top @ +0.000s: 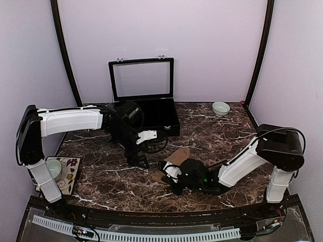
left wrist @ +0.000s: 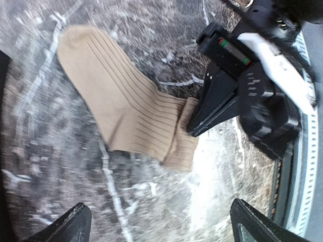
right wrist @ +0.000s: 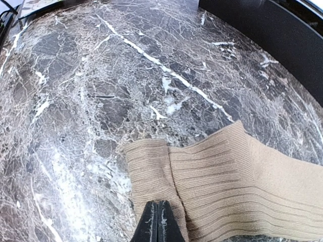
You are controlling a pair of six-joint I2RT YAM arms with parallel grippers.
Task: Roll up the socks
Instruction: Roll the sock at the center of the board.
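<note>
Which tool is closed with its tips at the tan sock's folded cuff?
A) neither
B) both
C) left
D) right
D: the right tool is shut, its tips at the fold of the tan sock, while the left tool hangs wide open.

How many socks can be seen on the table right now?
1. The tan sock lies near the middle of the marble table, its cuff folded over, with the shut right gripper at that fold. Another sock may be hidden from these views; none shows.
</note>
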